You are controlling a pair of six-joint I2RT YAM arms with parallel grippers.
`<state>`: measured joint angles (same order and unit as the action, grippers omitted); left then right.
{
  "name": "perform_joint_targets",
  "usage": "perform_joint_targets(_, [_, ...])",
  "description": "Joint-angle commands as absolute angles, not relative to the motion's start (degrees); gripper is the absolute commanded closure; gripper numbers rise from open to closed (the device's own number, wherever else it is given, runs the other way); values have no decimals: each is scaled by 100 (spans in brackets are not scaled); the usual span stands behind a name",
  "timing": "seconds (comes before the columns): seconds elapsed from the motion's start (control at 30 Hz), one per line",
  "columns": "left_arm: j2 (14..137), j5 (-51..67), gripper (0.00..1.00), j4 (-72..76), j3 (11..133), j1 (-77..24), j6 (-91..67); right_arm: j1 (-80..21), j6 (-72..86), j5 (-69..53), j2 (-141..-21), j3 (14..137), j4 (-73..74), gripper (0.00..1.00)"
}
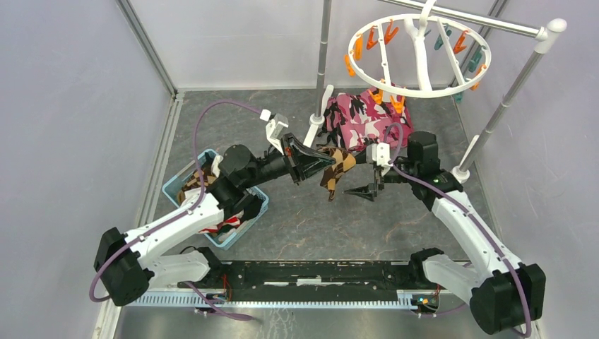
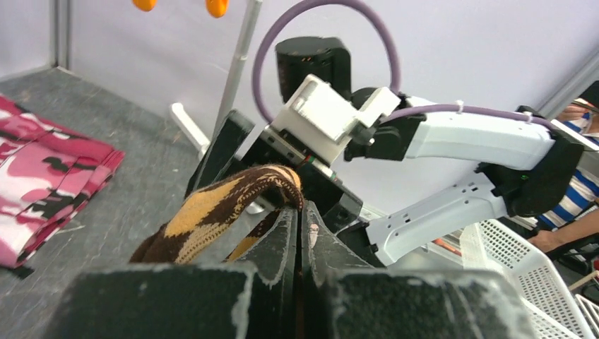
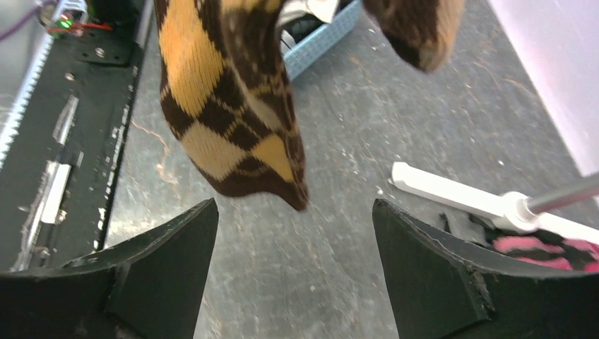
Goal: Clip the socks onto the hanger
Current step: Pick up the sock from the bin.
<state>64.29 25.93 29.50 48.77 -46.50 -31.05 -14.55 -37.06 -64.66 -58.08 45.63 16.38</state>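
My left gripper (image 1: 326, 161) is shut on a brown-and-yellow argyle sock (image 1: 337, 169) and holds it in the air above the mat; the sock drapes over the closed fingertips in the left wrist view (image 2: 226, 205). My right gripper (image 1: 359, 192) is open and empty, just right of and below the hanging sock; in the right wrist view the sock (image 3: 233, 106) dangles ahead of the spread fingers (image 3: 169, 247). The round white hanger (image 1: 417, 56) with orange and teal clothespins hangs from the rail at the back right. More socks lie in the blue basket (image 1: 212, 194).
A pink camouflage cloth (image 1: 367, 116) lies on the mat behind the grippers. The silver rail (image 1: 494, 27) with white-capped poles (image 1: 508, 92) stands at the back right. A white basket (image 2: 523, 268) shows in the left wrist view.
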Motion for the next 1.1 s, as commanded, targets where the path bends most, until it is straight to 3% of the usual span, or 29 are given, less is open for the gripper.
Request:
perform_joint_targets(0.0, [6562,2742,98,4036,4746,-4769,-3454,-1819,-2681,-6655,-5940,4474,506,14])
perform_joint_targets(0.1, [6704,2783,98,4194,4722,-4821,-3515,-1997,-2607,-6691,-6044,4457,431,17])
perform_joint_targets(0.2, [6766,2758,98,4215,4704,-4834,-3480,-2031,-2605,-6784,-6103,4443,490,28])
perform_joint_targets(0.3, [6730,2630,98,4112,4660,-4834,-3356,-2029,-2950,-6816,-6126,4501,892,47])
perform_joint_targets(0.47, [6625,2246,98,3759,4603,-4834,-3008,-2026,-3359,-6901,-6144,4594,1463,88])
perform_joint_targets(0.53, [6602,2044,98,3635,4561,-4834,-2902,-2031,-3518,-7039,-6144,4630,1665,99])
perform_joint_targets(0.73, [6641,768,98,2947,4451,-4828,-2496,-1998,-3642,-7422,-6211,4598,1934,100])
perform_joint_targets(0.77, [6646,564,94,2853,4394,-4826,-2455,-1972,-3581,-7471,-6246,4559,1910,100])
perform_joint_targets(0.83, [6637,250,68,2738,4283,-4825,-2419,-1923,-3266,-7497,-6315,4468,1676,100])
perform_joint_targets(0.87, [6632,183,61,2714,4227,-4825,-2417,-1904,-3011,-7470,-6349,4409,1493,100])
perform_joint_targets(1.07, [6228,56,35,2403,3776,-4815,-2320,-1846,-1599,-6795,-6545,4015,349,100])
